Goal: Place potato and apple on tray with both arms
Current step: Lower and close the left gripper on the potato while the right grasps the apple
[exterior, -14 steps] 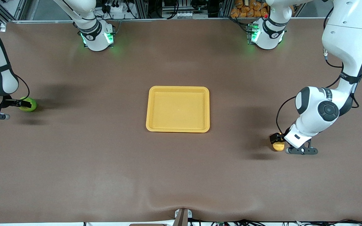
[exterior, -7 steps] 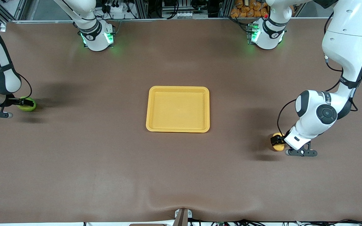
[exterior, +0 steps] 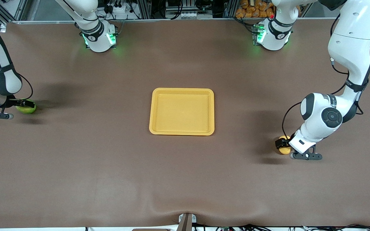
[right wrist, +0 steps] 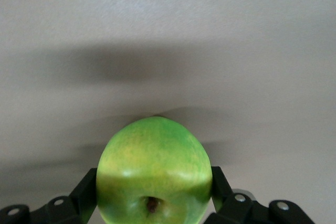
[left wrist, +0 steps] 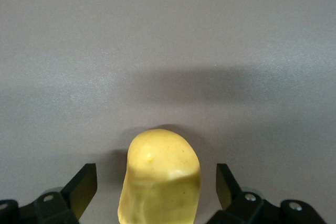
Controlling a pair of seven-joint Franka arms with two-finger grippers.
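Observation:
The yellow-orange tray (exterior: 153, 110) lies at the table's middle with nothing on it. The green apple (exterior: 27, 110) (right wrist: 155, 166) rests on the table at the right arm's end. My right gripper (exterior: 23, 105) (right wrist: 154, 188) is shut on it, and both black fingers (right wrist: 86, 190) press its sides. The yellow potato (exterior: 284, 150) (left wrist: 160, 174) lies at the left arm's end, a little nearer to the front camera than the tray. My left gripper (exterior: 282, 144) (left wrist: 156, 184) is low around it and open, with a gap between each finger (left wrist: 84, 188) and the potato.
The two green-lit arm bases (exterior: 99, 38) (exterior: 270, 35) stand along the table's back edge. The brown table cover (exterior: 185, 179) has a low ridge near the front edge, by a small bracket (exterior: 186, 221). Cluttered shelving runs along the back of the table.
My right gripper has shut on the apple. Both arms settled slightly lower around their objects. The left gripper stays open around the potato.

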